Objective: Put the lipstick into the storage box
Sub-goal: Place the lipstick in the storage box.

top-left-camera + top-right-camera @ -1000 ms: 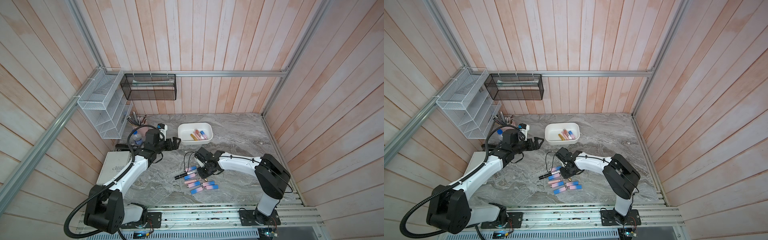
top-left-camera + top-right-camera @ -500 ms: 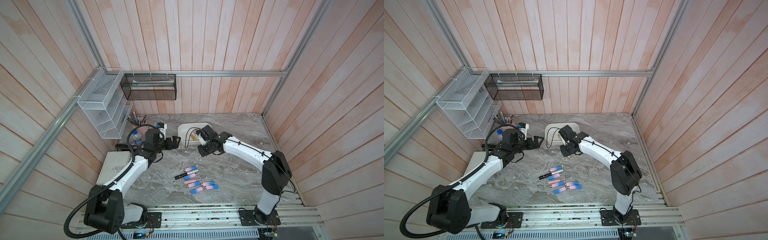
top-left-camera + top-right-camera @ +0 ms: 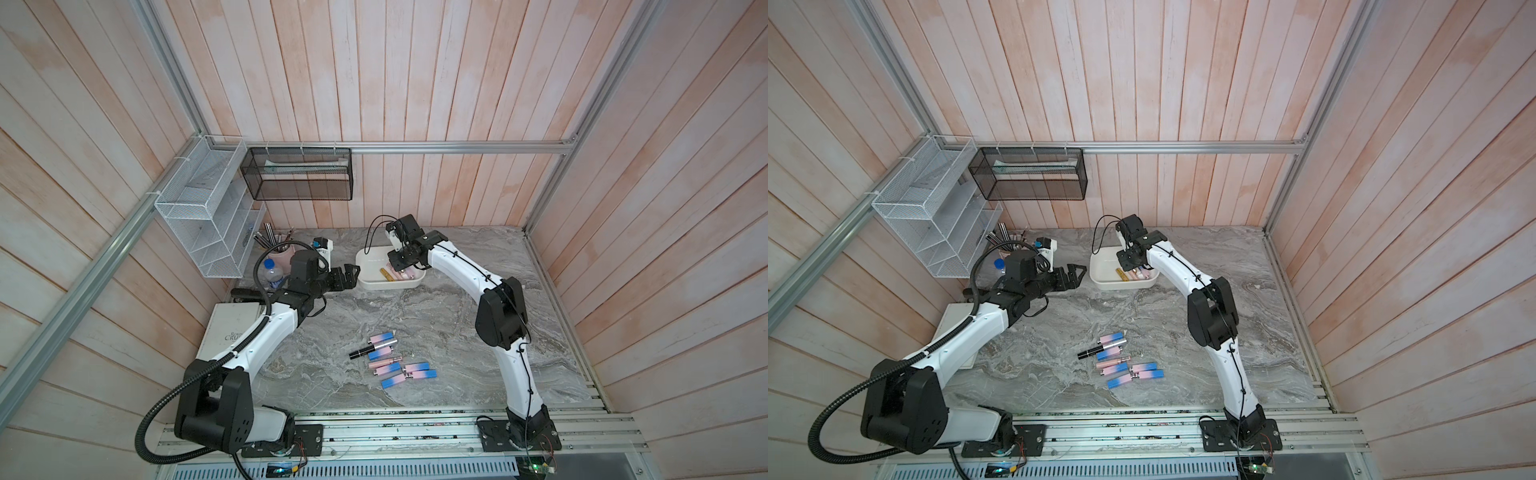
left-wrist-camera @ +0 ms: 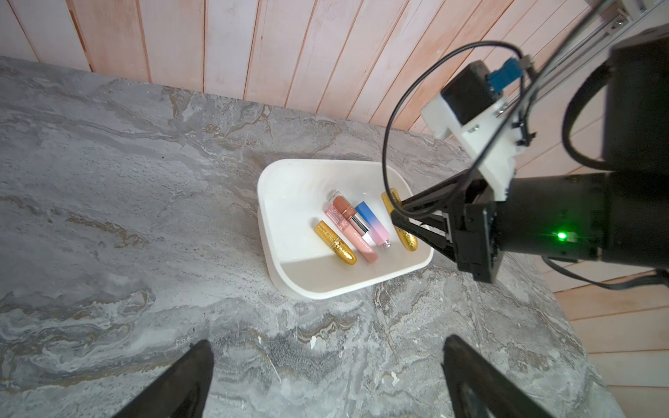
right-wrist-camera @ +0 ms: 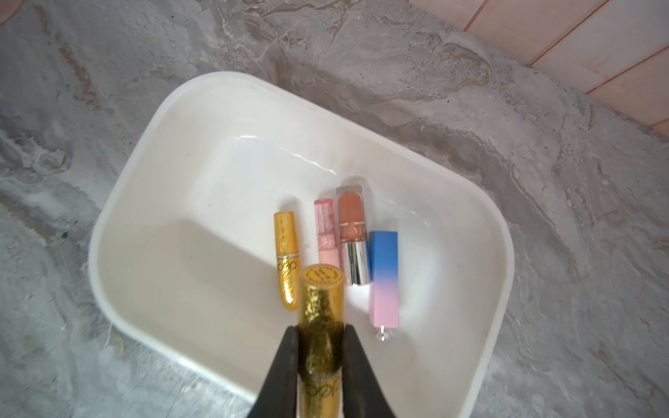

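Note:
The storage box (image 5: 144, 119) is a shallow white tub at the back of the marble table, seen in both top views (image 3: 374, 283) (image 3: 1105, 283). Several lipsticks lie in it: a gold one (image 5: 286, 253), a pink one, a peach one and a blue-pink one (image 5: 383, 275). My right gripper (image 5: 320, 336) hangs over the box's near wall, shut on a gold glitter lipstick (image 5: 320, 300) that points into the box. The left wrist view shows that gripper (image 4: 402, 213) above the tub's rim (image 4: 275, 173). My left gripper (image 4: 327, 342) is open and empty, just left of the box (image 3: 349, 276).
Several more lipsticks (image 3: 390, 361) lie loose at the table's front middle. A white wire-mesh rack (image 3: 208, 216) and a black mesh basket (image 3: 299, 174) hang on the back-left walls. A pink cup of brushes (image 3: 282, 253), a blue-capped bottle (image 3: 270, 272) and a white book (image 3: 232, 328) stand at left.
My right arm has swung from the loose pile at the front to above the storage box, carrying the gold lipstick. The left arm has moved slightly.

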`<state>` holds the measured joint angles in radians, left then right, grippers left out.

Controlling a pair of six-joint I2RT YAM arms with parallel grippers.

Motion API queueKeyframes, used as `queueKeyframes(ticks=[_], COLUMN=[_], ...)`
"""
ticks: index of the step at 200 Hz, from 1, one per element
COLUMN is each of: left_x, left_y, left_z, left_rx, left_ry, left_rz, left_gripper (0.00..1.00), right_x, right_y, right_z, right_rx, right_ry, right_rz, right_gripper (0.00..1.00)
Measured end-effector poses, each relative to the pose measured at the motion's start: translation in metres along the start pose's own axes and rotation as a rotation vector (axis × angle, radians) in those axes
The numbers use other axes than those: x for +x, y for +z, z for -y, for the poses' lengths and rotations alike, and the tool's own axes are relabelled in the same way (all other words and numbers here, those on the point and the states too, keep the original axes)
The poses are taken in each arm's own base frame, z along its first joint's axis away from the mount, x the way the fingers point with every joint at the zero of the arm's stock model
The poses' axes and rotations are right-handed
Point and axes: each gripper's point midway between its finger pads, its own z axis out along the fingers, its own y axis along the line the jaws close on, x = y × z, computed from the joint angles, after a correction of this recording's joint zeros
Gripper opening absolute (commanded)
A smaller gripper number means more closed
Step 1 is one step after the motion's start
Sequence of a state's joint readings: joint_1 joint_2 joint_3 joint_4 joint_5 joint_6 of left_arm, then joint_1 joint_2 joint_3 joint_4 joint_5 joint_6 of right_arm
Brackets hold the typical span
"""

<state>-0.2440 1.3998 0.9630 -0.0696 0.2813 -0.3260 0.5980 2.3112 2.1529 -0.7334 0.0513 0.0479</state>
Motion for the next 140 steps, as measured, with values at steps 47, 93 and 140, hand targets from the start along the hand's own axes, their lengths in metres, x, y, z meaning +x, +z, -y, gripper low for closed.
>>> queueKeyframes(ticks=[47,93,140], left_x=[-0.003,-0.001,-0.001], left_y=[0.013,0.023,0.023], left_z=[-0.014,-0.017,-0.014], left_rx=[-0.015,-0.004,0.014], left_ry=[-0.006,-0.005,-0.002], left_rz=[-0.013,-0.035,-0.039], left_gripper=[1.00,1.00,1.00], right_x=[0.002,0.008,0.009], right_y=[0.036,0.045,0.047], right_z=[0.003,-0.002,-0.003], right_rx=[-0.023,-0.054,-0.061], right_ry=[0.011,0.012,0.016], right_rz=[-0.031,-0.050,-0.055], right_gripper=[0.18,0.20,0.32])
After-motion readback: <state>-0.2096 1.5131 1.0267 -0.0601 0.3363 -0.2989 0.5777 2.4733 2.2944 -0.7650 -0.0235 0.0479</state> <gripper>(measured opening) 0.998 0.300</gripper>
